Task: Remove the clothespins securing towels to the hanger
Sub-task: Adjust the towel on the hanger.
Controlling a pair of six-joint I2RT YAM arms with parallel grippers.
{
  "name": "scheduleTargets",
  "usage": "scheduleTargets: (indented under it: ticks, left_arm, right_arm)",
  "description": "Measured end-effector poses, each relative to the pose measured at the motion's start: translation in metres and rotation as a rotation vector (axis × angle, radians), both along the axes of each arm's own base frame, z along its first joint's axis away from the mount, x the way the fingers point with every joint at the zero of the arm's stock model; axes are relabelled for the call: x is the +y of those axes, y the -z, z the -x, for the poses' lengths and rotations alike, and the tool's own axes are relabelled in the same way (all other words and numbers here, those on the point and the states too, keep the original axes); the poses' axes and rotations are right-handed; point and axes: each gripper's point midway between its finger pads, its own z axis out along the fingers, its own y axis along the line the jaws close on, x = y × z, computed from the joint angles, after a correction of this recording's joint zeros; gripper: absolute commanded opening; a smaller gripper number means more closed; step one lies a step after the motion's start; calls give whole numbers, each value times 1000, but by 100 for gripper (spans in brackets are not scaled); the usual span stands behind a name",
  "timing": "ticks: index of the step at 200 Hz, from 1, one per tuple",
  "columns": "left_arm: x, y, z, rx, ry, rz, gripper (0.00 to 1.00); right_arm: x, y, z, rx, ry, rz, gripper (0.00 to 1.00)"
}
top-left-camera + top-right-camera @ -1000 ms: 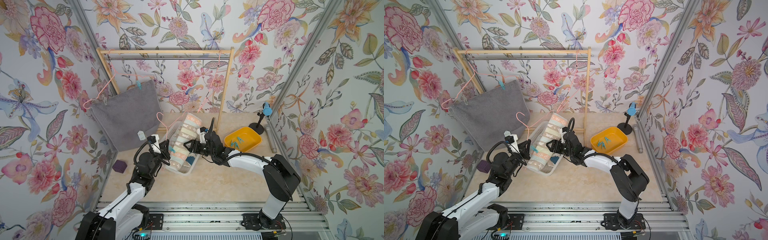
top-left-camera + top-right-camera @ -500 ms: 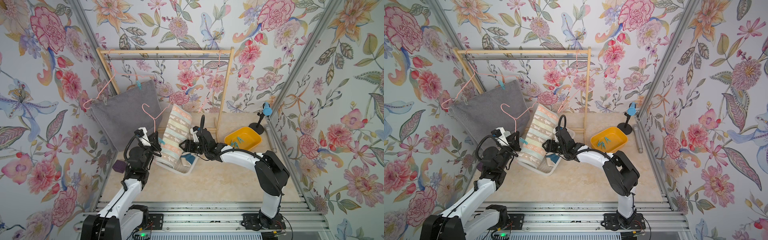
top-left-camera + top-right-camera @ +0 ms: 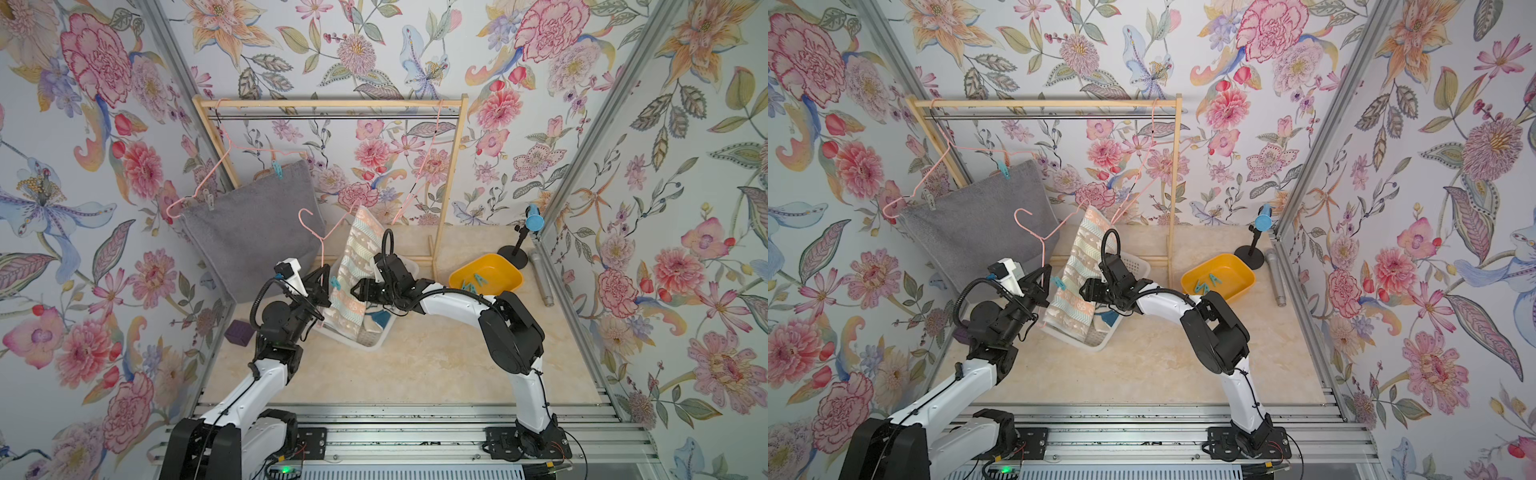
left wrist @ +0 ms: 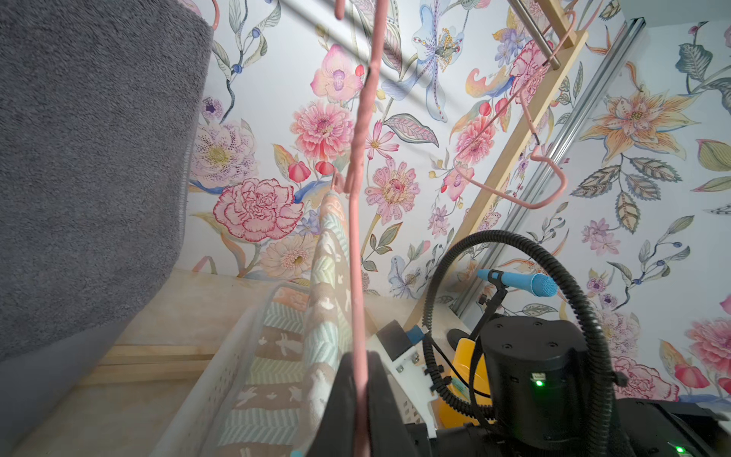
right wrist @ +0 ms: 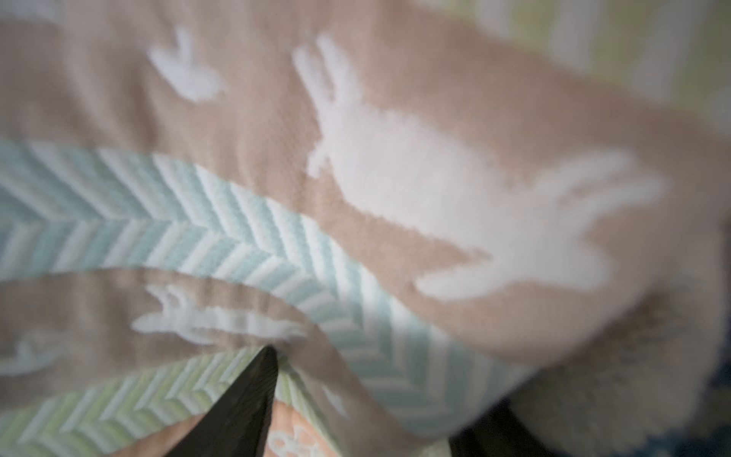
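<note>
My left gripper (image 4: 359,395) is shut on the wire of a pink hanger (image 3: 322,253) and holds it above the basket. The peach-mint striped towel (image 3: 353,266) hangs from it, with a teal clothespin (image 3: 336,284) on its edge beside my left gripper (image 3: 322,282). On the towel's other side, my right gripper (image 3: 358,289) is open. Its fingers (image 5: 237,407) stand apart with striped cloth (image 5: 395,178) between them. The grey towel (image 3: 257,232) hangs from a second hanger on the rack, held by a teal clothespin (image 3: 277,169) and a pale one (image 3: 210,201).
The white basket (image 3: 374,343) below holds a blue cloth (image 3: 380,319). A yellow tray (image 3: 505,270) with loose teal clothespins sits to the right. The wooden rack (image 3: 449,178) carries an empty pink hanger (image 3: 428,166). A microphone stand (image 3: 515,249) and a purple cube (image 3: 237,332) are nearby.
My left gripper has lifted the hanger and striped towel up out of the basket. My right gripper has moved left along the towel and its fingers have narrowed a little.
</note>
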Motion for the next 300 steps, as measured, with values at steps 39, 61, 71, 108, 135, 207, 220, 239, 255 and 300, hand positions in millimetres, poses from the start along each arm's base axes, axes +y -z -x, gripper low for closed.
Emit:
scheduleTargets:
  ticks: [39, 61, 71, 108, 135, 207, 220, 239, 255, 300]
  left_arm:
    - [-19, 8, 6, -1, 54, 14, 0]
    - [-29, 16, 8, 5, 76, 14, 0]
    - [-32, 20, 8, 12, 82, 14, 0]
    - [-42, 29, 11, 23, 103, 12, 0]
    - [-45, 32, 11, 22, 107, 14, 0]
    - [-49, 33, 11, 15, 105, 17, 0]
    - [-47, 34, 11, 17, 94, 11, 0]
    - [-45, 33, 12, 14, 83, -8, 0]
    - [-43, 31, 14, 9, 69, -25, 0]
    - [-38, 32, 15, 15, 42, -79, 0]
  right_arm:
    - [-1, 3, -2, 9, 0, 4, 71]
    - [-10, 8, -3, 17, 9, 16, 73]
    - [-16, 11, -1, 23, 9, 24, 74]
    - [-35, 3, 0, 24, 20, 27, 75]
    - [-38, -2, -3, 18, 28, 17, 75]
    - [-34, -5, -2, 11, 33, -13, 78]
    - [-39, -2, 1, 14, 39, -4, 78]
    - [-48, -4, 7, 8, 54, 6, 78]
    - [-56, -15, 10, -14, 64, 5, 78]
    - [-80, -58, 19, -107, 110, -49, 78]
